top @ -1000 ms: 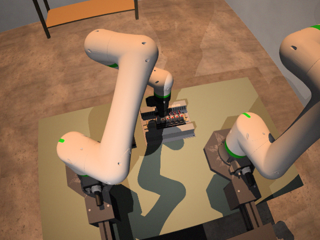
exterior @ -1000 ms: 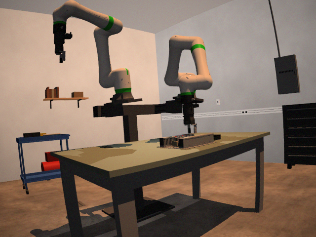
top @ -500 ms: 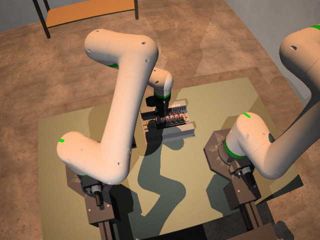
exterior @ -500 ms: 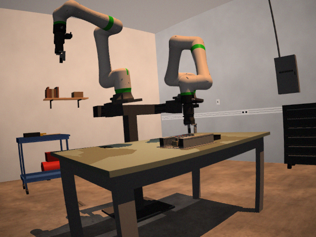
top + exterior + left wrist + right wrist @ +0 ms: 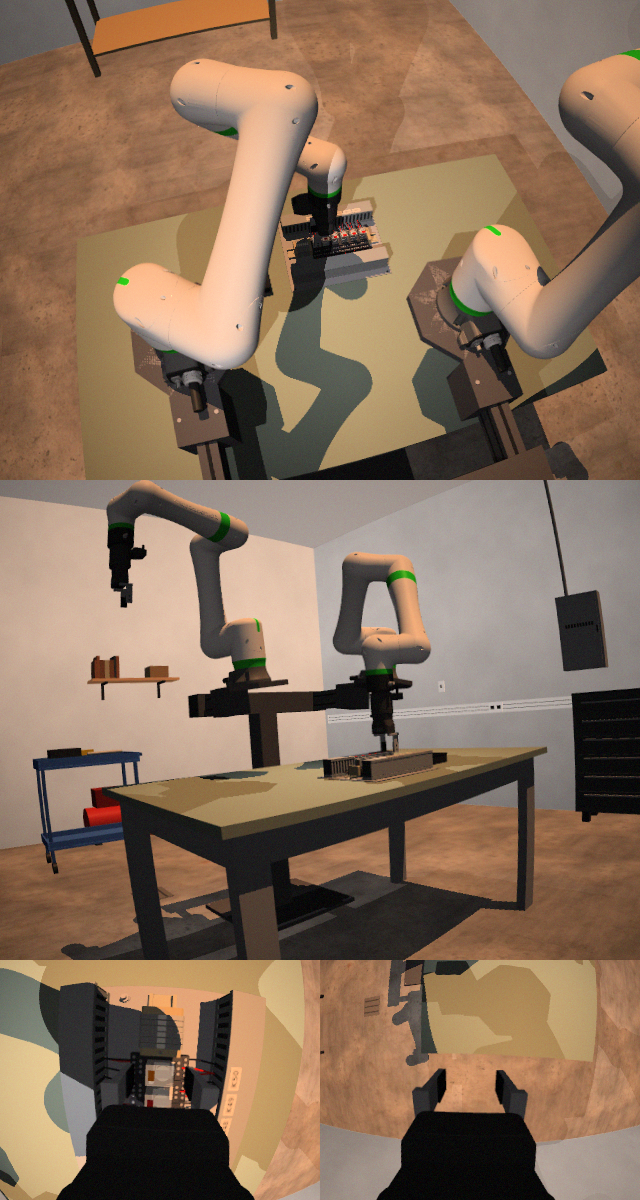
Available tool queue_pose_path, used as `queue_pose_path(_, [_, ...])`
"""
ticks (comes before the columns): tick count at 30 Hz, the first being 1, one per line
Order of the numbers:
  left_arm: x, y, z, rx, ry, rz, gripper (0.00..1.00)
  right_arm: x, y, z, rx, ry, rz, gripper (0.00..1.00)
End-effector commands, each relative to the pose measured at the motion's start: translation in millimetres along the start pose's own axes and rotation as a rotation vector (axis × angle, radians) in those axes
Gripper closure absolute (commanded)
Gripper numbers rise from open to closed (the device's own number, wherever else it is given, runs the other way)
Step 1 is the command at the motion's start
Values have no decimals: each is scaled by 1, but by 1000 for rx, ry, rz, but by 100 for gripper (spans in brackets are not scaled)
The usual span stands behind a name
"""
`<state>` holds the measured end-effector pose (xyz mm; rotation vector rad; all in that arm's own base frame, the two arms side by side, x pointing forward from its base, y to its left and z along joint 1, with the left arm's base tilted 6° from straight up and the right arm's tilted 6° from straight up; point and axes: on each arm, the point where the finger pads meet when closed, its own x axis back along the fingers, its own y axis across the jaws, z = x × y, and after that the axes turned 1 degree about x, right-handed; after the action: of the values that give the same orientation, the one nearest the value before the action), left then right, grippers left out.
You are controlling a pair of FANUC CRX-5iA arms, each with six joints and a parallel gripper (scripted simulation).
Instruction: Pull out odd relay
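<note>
"Left gripper?"

"Spread wide, gripping nothing, astride the orange-buttoned relay at wrist-view centre."

"Right gripper?"

"Wide, empty (upper left, exterior view)."

"Black tray?"

"Right of the panel; contents unclear."

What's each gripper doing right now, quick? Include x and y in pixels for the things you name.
Left gripper (image 5: 389,748) (image 5: 160,1085): open, one finger either side of the relay with the orange-brown button (image 5: 155,1074), not gripping it.
Right gripper (image 5: 125,602) (image 5: 471,1086): open, empty.
</note>
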<state>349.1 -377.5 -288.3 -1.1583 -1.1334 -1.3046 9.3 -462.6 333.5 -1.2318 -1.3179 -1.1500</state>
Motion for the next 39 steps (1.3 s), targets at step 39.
queue_pose_path(39, [-25,1,-1,0,-1,-1,2,1,0,0,0,-2,0,0])
